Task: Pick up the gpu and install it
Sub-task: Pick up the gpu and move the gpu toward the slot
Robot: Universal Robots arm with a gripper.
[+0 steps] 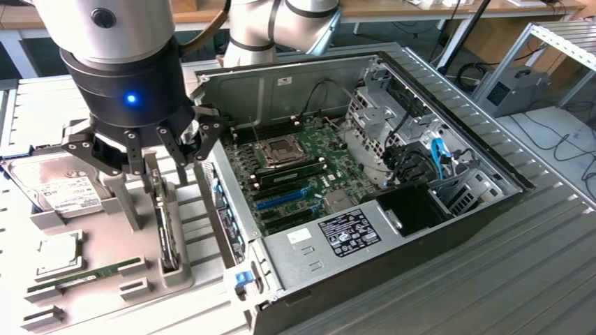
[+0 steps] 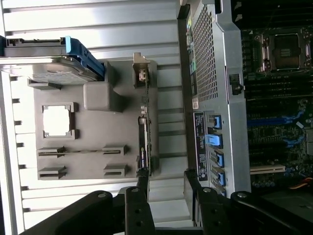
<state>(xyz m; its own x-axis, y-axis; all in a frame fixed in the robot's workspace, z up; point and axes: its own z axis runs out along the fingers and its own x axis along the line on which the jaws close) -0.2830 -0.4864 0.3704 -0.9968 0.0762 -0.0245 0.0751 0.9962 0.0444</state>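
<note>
Gpu [image 1: 167, 234] stands on edge in the grey holder [image 1: 102, 241] on the worktop [image 1: 521, 279], just beside the computer case [image 1: 308, 258]. Pincer [image 1: 158, 166] hangs above one end, fingers spread wide, gripping nothing.

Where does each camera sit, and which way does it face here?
Exterior view: high, off the arm, looking down at the open case and holder; arm and open gripper show.
Wrist view: on the wrist, looking down past the gripper at the gpu standing in the holder.
Both show gripper, gpu, holder, case.
</note>
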